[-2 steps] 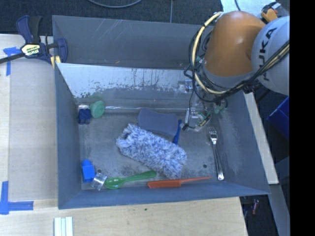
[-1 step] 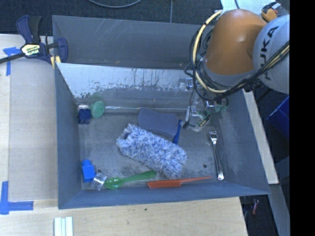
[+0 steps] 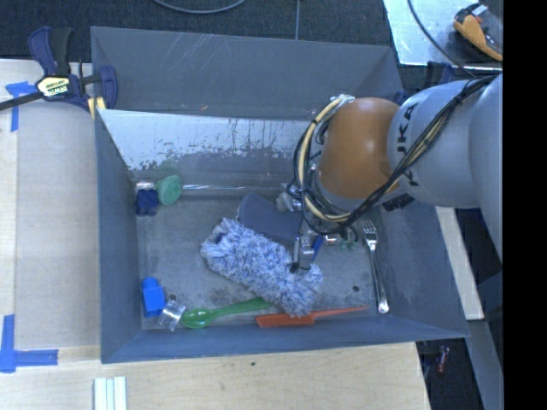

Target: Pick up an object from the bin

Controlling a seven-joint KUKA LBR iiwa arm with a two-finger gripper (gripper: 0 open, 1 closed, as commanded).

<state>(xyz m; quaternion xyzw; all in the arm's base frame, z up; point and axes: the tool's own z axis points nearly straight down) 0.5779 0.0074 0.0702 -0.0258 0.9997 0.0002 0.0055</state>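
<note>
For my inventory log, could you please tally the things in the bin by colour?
Blue: 3 - duster, block, cap
Green: 2 - spoon, disc
Orange: 1 - stick
Silver: 1 - fork
Slate: 1 - pad
Clear: 1 - cup
Total: 9

The bin [image 3: 120, 254] is showing dull grey metal, its back wall looking scratched and scuffed. The blue-and-white duster [image 3: 256, 267] in the middle is looking like soft, shaggy cloth. The green spoon [image 3: 218, 313] and orange stick [image 3: 316, 316] by the front wall are gleaming like smooth plastic. The slim utensil [image 3: 377, 280] at the right is shining as bare metal. The wrist's orange cover [image 3: 359, 148] is catching light glossily. The dark flat piece [image 3: 261, 216] is looking matt, perhaps foam.
</note>
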